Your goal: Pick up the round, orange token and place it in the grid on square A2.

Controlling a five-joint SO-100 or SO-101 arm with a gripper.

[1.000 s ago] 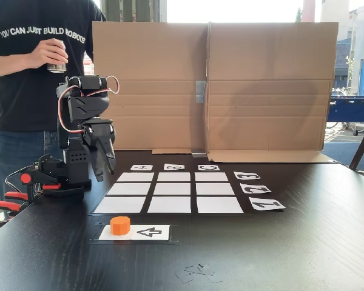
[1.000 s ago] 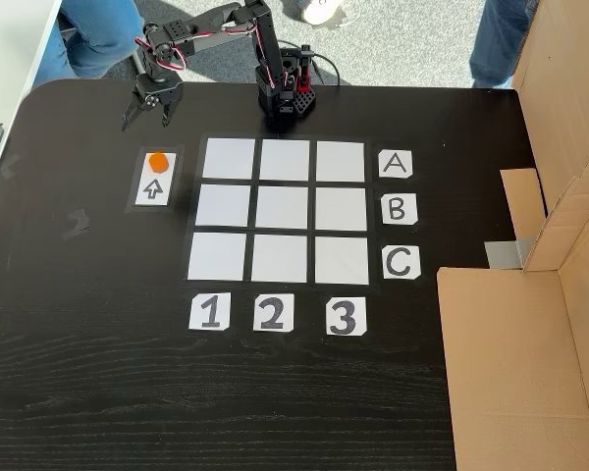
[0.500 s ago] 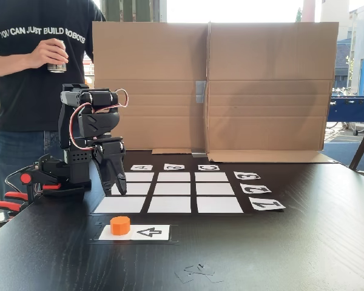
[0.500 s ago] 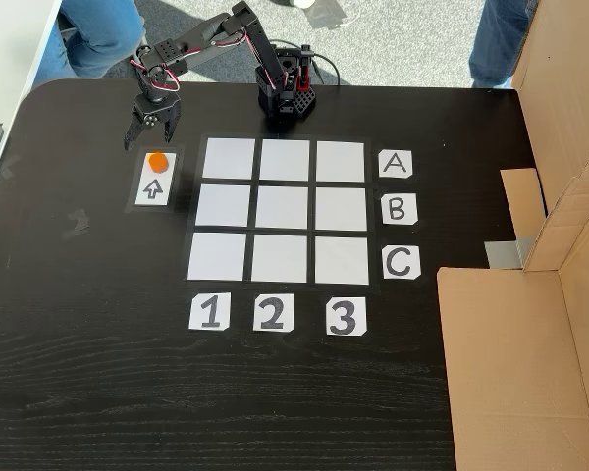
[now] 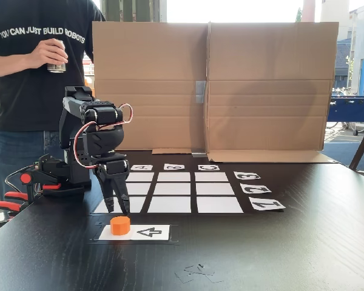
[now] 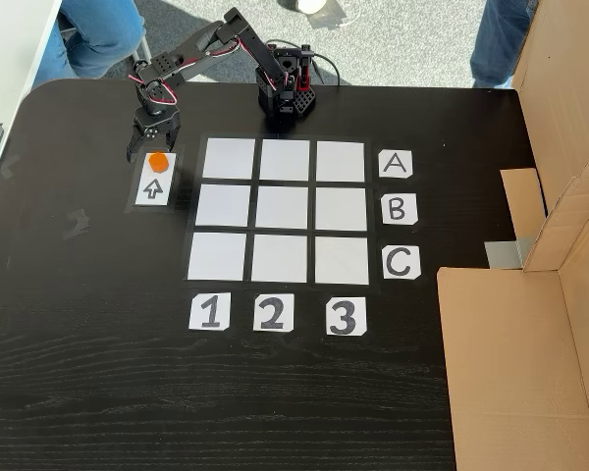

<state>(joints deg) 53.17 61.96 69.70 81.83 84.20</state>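
The gripper [image 6: 149, 149] hangs spread open just above the orange token [image 6: 157, 161], which sits on the arrow card [image 6: 154, 186] at the grid's [image 6: 283, 210] nine o'clock. It's the reach-in step; next, I'd guess, it must drop and close around the token.

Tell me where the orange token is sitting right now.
The token sits on the white arrow card, left of the grid in the view from above, with the pincer hanging open just above it.

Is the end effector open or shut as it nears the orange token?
Open: the black end effector has its fingers spread above the small orange cylindrical token, not touching it.
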